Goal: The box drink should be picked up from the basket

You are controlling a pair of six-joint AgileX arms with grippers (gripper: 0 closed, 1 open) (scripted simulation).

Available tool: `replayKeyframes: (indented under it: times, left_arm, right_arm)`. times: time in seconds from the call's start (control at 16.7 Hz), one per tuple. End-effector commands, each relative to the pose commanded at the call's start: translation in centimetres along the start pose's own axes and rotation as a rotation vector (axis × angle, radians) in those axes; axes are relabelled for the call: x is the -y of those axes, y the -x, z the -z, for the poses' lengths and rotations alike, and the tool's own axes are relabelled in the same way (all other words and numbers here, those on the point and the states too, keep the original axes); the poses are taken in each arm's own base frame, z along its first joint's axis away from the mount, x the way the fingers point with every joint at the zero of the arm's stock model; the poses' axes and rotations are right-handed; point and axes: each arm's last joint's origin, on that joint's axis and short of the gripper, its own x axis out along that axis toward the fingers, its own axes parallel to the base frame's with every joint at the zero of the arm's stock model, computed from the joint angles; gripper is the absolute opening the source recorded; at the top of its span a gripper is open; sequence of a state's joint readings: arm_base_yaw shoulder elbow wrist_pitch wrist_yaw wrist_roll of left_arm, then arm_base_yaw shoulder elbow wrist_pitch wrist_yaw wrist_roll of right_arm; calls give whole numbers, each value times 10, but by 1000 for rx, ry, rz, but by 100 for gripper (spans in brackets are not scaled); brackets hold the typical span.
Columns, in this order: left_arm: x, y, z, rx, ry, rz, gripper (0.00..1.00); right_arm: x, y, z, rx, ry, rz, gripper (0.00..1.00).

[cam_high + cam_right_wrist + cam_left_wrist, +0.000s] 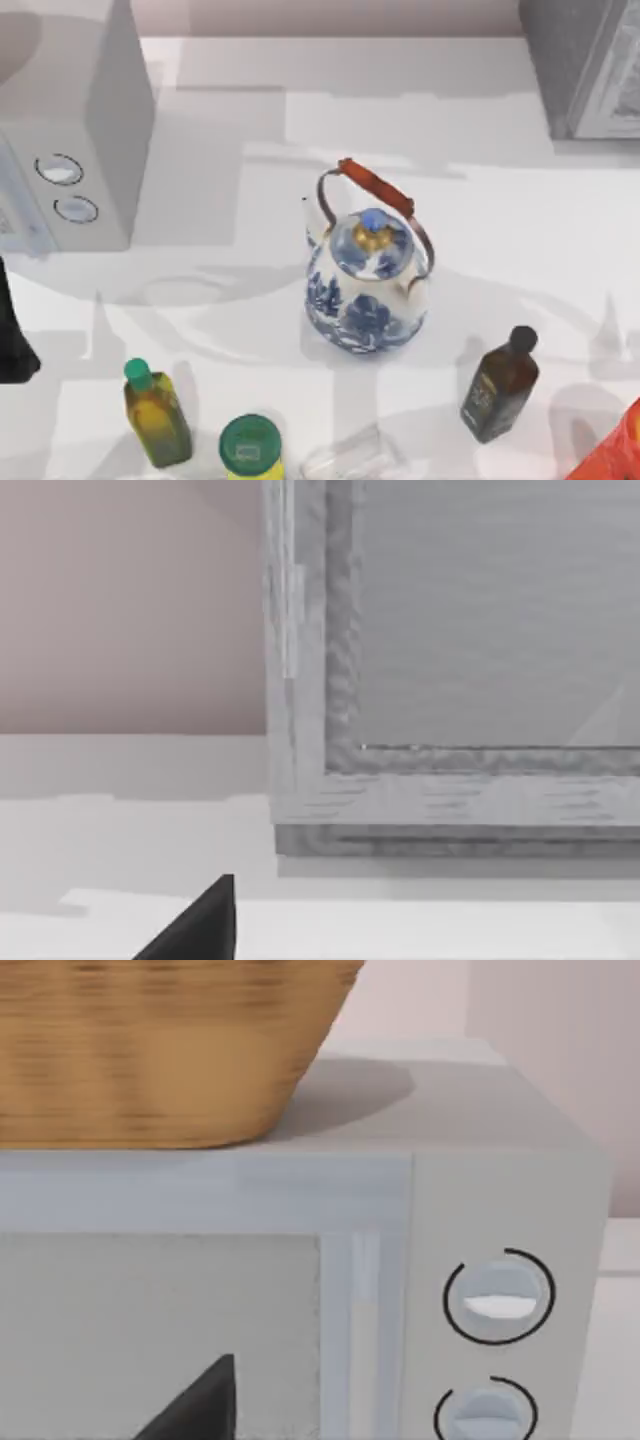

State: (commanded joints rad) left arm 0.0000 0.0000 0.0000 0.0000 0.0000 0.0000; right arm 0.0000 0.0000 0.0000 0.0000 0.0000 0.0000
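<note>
The left arm (12, 335) sits parked just in front of the microwave (480, 1210), its pincer's state impossible to tell, with the wicker basket (150, 1050) on top of that microwave.

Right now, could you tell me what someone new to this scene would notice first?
The blue-and-white teapot with its red-wrapped handle stands at the middle of the table. Along the near edge stand a small yellow-green bottle, a green-lidded jar and, to the right, a dark brown bottle. In the left wrist view, a wicker basket sits on top of the microwave.
</note>
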Motion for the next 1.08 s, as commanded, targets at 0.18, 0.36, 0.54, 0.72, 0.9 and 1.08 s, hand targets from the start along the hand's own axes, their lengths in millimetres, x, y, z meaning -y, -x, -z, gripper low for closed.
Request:
replayKeyframes:
  times: [0.18, 0.36, 0.54, 0.72, 0.9, 1.08]
  left_arm:
    - [0, 0, -4, 8, 0, 4, 100]
    - [-2, -2, -33, 54, -3, 25, 100]
    - [-8, -14, -76, 98, -11, 51, 100]
    - [-21, -47, -116, 86, -16, 68, 100]
    - [-46, -98, -136, 38, -8, 68, 100]
    - [-80, -143, -138, 0, 2, 52, 100]
  right_arm:
    - [0, 0, 0, 0, 0, 0, 100]
    - [0, 0, 0, 0, 0, 0, 100]
    - [0, 0, 0, 0, 0, 0, 100]
    - [0, 0, 0, 0, 0, 0, 100]
    - [0, 0, 0, 0, 0, 0, 100]
    - [0, 0, 0, 0, 0, 0, 100]
